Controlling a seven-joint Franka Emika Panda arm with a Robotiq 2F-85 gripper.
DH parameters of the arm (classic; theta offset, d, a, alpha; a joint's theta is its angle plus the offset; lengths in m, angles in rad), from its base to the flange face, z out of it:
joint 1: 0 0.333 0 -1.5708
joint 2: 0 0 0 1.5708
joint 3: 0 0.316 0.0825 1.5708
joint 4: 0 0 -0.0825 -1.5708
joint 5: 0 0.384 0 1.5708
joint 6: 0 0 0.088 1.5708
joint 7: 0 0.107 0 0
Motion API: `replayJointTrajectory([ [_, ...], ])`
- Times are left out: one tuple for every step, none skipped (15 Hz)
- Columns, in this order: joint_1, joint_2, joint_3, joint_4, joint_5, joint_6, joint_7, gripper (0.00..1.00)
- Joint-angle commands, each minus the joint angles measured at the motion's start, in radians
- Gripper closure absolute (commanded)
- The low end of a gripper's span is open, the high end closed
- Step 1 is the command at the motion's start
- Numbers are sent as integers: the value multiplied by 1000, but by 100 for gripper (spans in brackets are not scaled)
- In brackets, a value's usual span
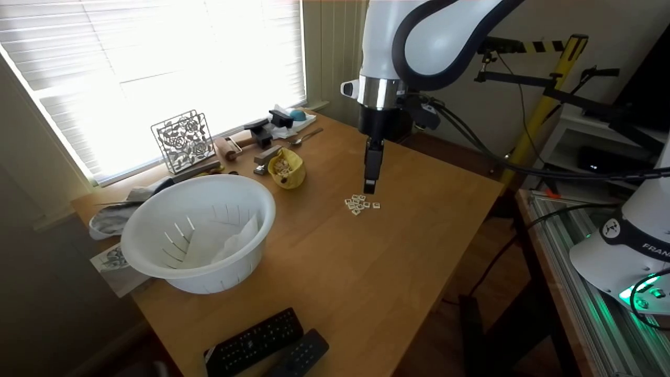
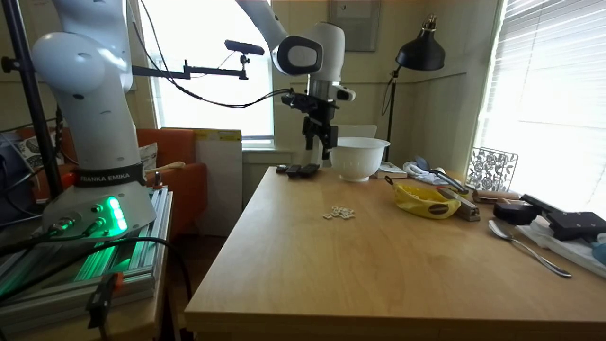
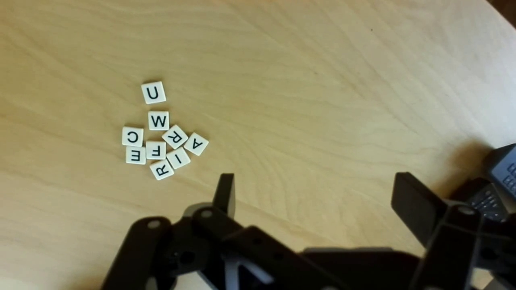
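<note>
Daylight glaring white through blinds [image 1: 162, 73], wall [image 1: 49, 293] beneath dim, green glow on base [image 2: 102, 215], soft shadow beside remotes [image 3: 504, 169], tiles [image 3: 156, 150] sharp in wrist view.

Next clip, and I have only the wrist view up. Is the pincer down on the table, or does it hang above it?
Observer: Above it: in an exterior view the pincer hangs clear of the table.
Operator: Besides the lettered tiles, is there any container outside my picture?
Observer: Yes, a yellow pouch, open at the top, with small pale pieces inside.
Operator: Is that the only container?
Observer: No, a wide white bowl with slits in its side stands on the table too.
</note>
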Motion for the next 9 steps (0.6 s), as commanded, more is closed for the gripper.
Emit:
replayJointTrajectory([
  [-4, 4, 4, -5, -41, 31, 24, 0],
  [-10, 17, 4, 4, -37, 31, 0, 0],
  [-14, 33, 2, 3, -50, 81, -26, 0],
  [-17, 50, -5, 9, -77, 112, -32, 0],
  [-29, 67, -7, 17, -70, 126, -55, 0],
  [-33, 80, -13, 18, -92, 152, -49, 0],
  [-44, 96, -12, 23, -89, 160, -65, 0],
  [-54, 112, -11, 26, -87, 165, -73, 2],
  [-61, 126, -10, 28, -90, 175, -76, 26],
])
